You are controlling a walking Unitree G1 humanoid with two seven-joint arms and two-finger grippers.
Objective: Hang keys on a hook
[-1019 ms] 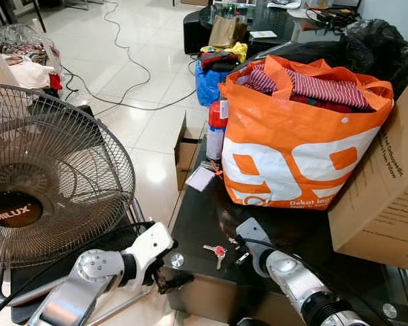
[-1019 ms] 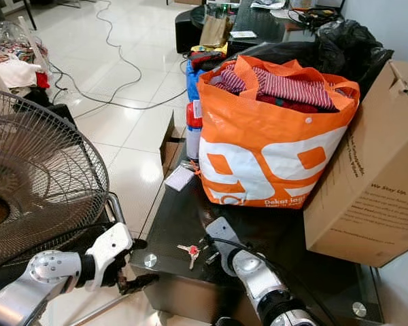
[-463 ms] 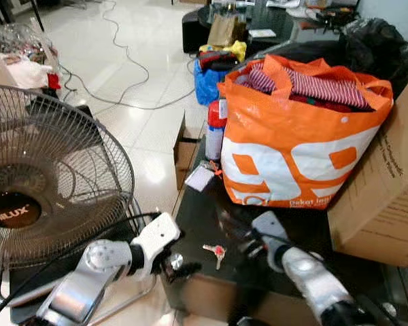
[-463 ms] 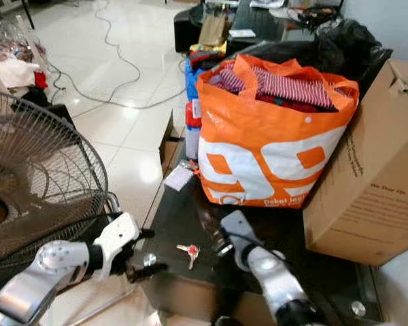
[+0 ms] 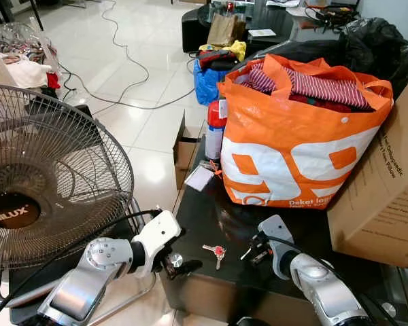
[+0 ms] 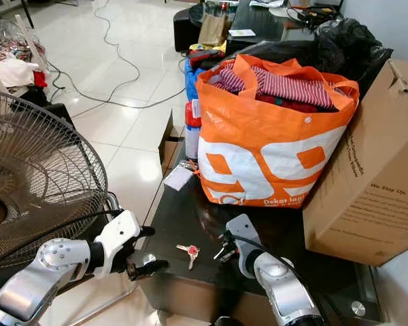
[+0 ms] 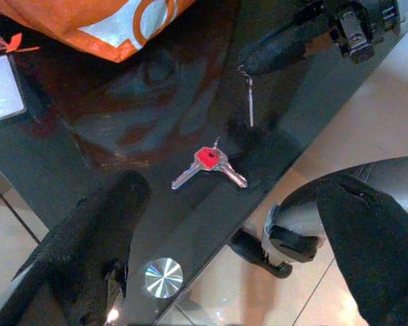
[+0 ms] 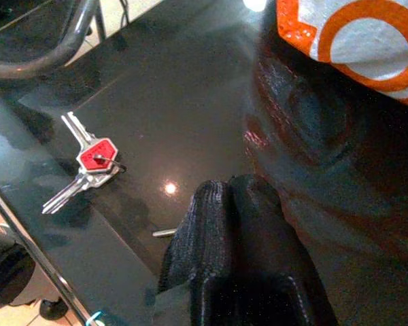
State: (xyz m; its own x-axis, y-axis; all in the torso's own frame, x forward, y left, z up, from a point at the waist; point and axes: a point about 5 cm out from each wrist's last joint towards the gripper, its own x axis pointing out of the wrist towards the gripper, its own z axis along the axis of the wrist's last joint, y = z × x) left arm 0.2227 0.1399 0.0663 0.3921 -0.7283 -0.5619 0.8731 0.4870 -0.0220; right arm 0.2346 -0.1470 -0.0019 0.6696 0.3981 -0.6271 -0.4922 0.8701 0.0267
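While both silver arms reach in from the near edge, the left gripper (image 6: 144, 252) sits low at the table's front left corner, its white wrist housing angled up toward the glass; its two black fingers (image 7: 98, 234) stand wide apart, with nothing between them, one over the dark top and the other hanging past the edge above the tiled floor (image 5: 132, 102); the right gripper (image 5: 253, 248) lies over the table top to the right of the keys, its forearm running back toward the near right; its fingertips (image 8: 221, 224) are pressed together, and a thin metal piece (image 7: 250, 102) hangs from their tip, though what that piece is cannot be made out.

The keys (image 5: 215, 252) lie flat on the dark glass table (image 5: 204, 217) near its front edge, between the two grippers and touching neither; they are two silver keys joined at a red head, and their blades splay wide apart; seen from the head camera, one blade points toward the left gripper and the other toward the table's front edge.

Behind the keys stands an orange shopping bag (image 5: 296, 146) stuffed with clothes, a cardboard box (image 6: 367, 197) to its right, and a standing fan (image 5: 51, 176) off the table's left side.
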